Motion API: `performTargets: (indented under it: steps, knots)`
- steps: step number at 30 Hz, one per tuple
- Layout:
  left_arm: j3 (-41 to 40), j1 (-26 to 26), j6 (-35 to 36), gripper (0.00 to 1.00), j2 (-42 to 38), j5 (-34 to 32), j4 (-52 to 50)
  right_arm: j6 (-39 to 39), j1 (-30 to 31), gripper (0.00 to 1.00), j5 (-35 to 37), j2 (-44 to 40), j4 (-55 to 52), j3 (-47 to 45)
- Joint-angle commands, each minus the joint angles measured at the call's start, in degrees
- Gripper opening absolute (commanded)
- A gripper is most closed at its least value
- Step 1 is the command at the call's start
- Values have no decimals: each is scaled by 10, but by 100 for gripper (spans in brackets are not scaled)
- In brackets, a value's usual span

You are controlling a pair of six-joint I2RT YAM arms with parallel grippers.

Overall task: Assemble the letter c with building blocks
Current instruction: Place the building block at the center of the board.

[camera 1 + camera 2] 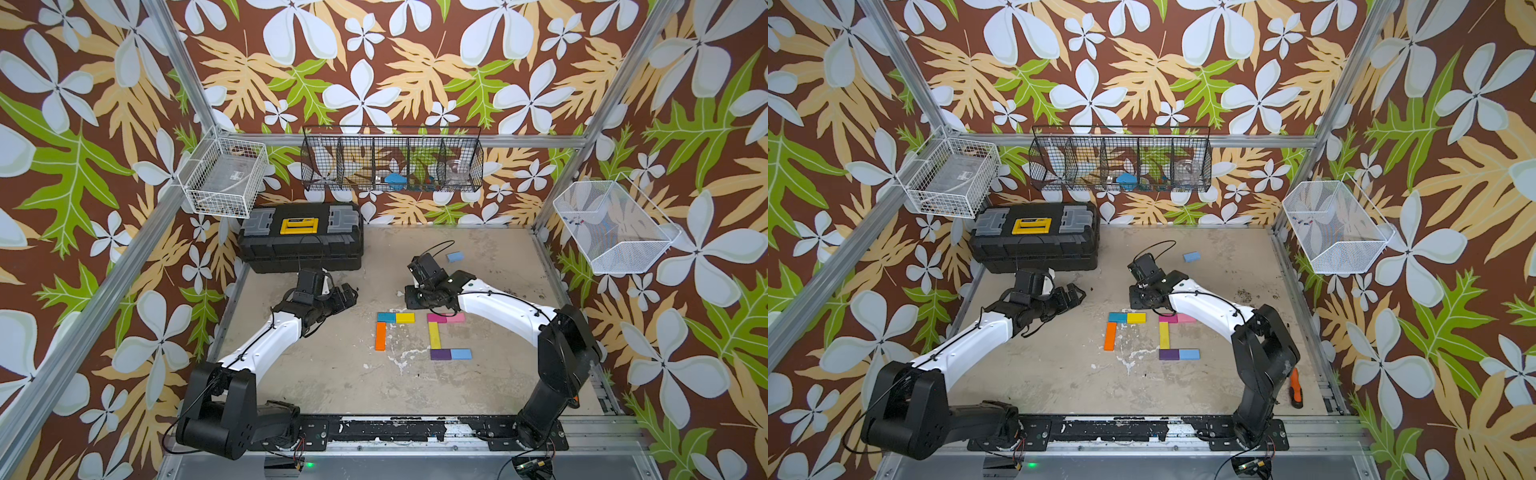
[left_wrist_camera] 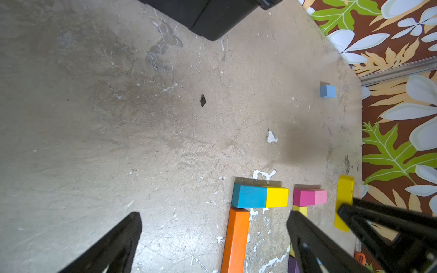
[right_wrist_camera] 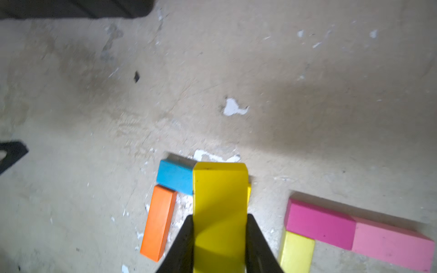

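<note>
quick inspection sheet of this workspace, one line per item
surface: worn beige tabletop, white chips
job's things: finished five-block c; three-block partial c; loose light blue block
clutter: black toolbox; orange-handled screwdriver
grippers: left gripper open, empty; right gripper shut on long yellow block
cables: black cable loop above right wrist
surroundings: floral walls; black mesh rack; white wire basket; white mesh basket

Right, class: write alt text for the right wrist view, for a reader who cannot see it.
The right gripper clamps a long yellow block above the table. Beneath lie a teal block and an orange block meeting at a corner; nearby, a magenta block and a pink block sit end to end, a pale yellow block touching the magenta.
</note>
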Motion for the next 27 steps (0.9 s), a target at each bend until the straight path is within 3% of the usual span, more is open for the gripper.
performTargets:
  steps: [1,6,15,27]
  knots:
    - [-7,2,10,100,-7,12,2,-70,24,2,-21,-26,16,-31]
    - [-13,12,14,100,-17,8,1,-135,82,1,-50,-51,20,-74]
    - [-14,70,29,100,-28,25,-16,-204,200,3,-23,-44,26,-119]
    - [-23,74,26,100,-24,31,-13,-223,220,7,15,23,38,-114]
